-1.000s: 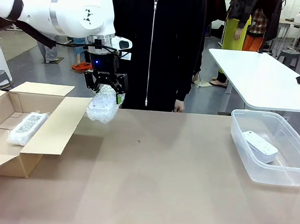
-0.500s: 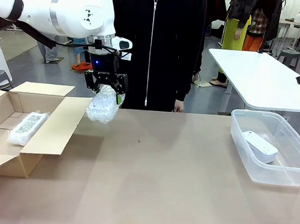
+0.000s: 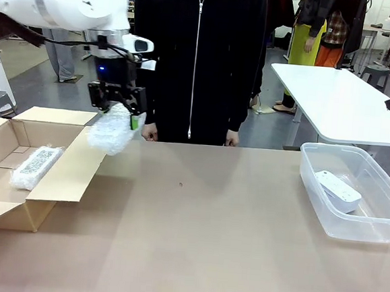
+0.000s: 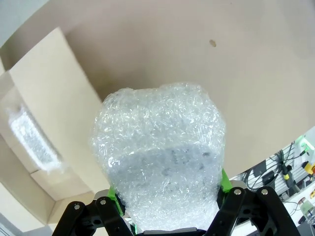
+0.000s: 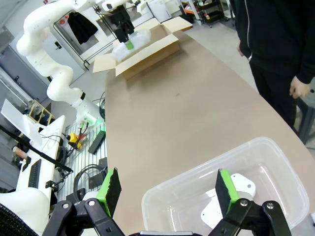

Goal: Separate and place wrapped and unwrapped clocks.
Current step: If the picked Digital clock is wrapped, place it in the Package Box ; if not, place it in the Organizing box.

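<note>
the wrapped clock [image 3: 112,129], a bundle of whitish bubble wrap, hangs in the upper left of the front view, clamped between the green pads of the left gripper [image 3: 116,106], whose jaws press on its upper end. the bundle is tilted, its lower end toward picture left, above the inner flap of the cardboard box [image 3: 72,165] and clear of the table [image 3: 208,235]. in the left wrist view the same bundle [image 4: 160,157] takes up the middle and lower part of the frame, with the gripper's black fingers [image 4: 93,219] and green pads at its sides along the bottom edge, and the box flap [image 4: 59,93] behind it at left.

a second wrapped clock [image 3: 35,166] lies flat inside the open box at the left edge of the front view; in the left wrist view it shows as a pale oblong [image 4: 30,139] at far left.

the unwrapped clock [image 3: 337,191], smooth white plastic, lies at a slant in the clear plastic tub [image 3: 313,189] at the right of the front view. in the right wrist view the tub [image 5: 167,196] sits in the lower right with the white clock [image 5: 231,194] inside, and the right gripper [image 5: 165,189] hovers over it with jaws wide apart and nothing between the green pads.

a person in a dark zipped jacket [image 3: 198,58] stands at the far side of the table, top centre, hands [image 3: 232,139] hanging at the table edge.
</note>
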`<move>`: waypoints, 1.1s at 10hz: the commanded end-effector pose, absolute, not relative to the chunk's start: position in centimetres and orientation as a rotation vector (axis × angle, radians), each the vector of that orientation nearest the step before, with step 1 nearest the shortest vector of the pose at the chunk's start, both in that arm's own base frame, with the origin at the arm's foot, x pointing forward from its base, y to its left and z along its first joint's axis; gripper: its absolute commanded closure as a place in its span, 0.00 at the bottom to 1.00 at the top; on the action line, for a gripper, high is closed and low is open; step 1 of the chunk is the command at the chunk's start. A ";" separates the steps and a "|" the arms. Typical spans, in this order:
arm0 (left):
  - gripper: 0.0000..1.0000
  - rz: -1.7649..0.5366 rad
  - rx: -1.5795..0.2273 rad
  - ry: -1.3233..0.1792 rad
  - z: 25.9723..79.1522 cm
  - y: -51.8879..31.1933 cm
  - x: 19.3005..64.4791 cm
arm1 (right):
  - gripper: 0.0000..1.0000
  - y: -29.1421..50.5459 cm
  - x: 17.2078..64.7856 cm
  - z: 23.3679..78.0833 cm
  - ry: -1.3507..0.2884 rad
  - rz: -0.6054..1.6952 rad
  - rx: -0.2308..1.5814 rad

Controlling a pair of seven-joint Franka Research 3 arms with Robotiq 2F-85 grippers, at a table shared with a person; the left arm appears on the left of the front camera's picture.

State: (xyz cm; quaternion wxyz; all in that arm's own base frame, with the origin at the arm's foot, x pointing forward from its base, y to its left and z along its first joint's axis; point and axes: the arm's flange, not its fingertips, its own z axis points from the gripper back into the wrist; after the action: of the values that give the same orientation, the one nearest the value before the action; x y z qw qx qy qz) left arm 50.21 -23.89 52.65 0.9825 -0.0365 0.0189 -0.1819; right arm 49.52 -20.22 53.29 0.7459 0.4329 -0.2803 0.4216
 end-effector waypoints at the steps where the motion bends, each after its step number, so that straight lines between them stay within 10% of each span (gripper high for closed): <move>1: 0.19 -0.375 -0.104 0.025 52.5 -19.9 48.9 | 0.00 -20.2 49.6 53.3 -0.613 0.924 0.956; 11: 0.19 -0.339 -0.037 -0.025 49.9 -0.8 54.0 | 0.00 -20.2 49.6 53.3 -0.613 0.924 0.956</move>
State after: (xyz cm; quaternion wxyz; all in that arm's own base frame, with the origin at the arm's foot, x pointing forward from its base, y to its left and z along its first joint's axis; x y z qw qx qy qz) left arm 53.02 -1.17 50.63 0.9858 -0.0320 -0.0056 -0.1646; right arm 49.50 -20.28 53.30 0.7461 0.4328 -0.2805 0.4213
